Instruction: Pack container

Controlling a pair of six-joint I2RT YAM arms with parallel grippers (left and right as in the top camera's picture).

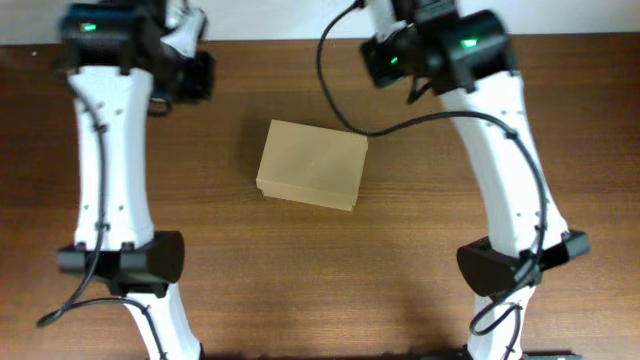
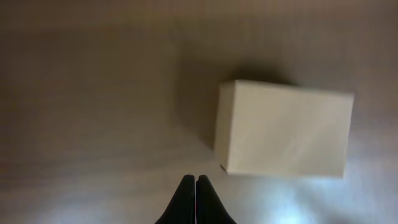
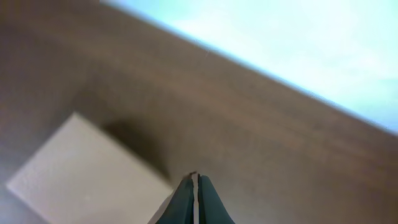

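Note:
The container (image 1: pixel 312 164) is a plain tan cardboard box, lid closed, lying near the middle of the wooden table. It also shows in the left wrist view (image 2: pixel 283 127) at the right and in the right wrist view (image 3: pixel 87 171) at the lower left. My left gripper (image 2: pixel 196 178) is shut and empty, held above the table to the left of the box. My right gripper (image 3: pixel 194 177) is shut and empty, above the table beside the box's far right corner. In the overhead view both sets of fingers are hidden under the arm heads.
The wooden table (image 1: pixel 320 280) ends at a far edge against a white surface (image 3: pixel 298 43). The left arm (image 1: pixel 110 150) and the right arm (image 1: pixel 500 150) stand on either side of the box, with a black cable (image 1: pixel 400 125) looping near its far right corner.

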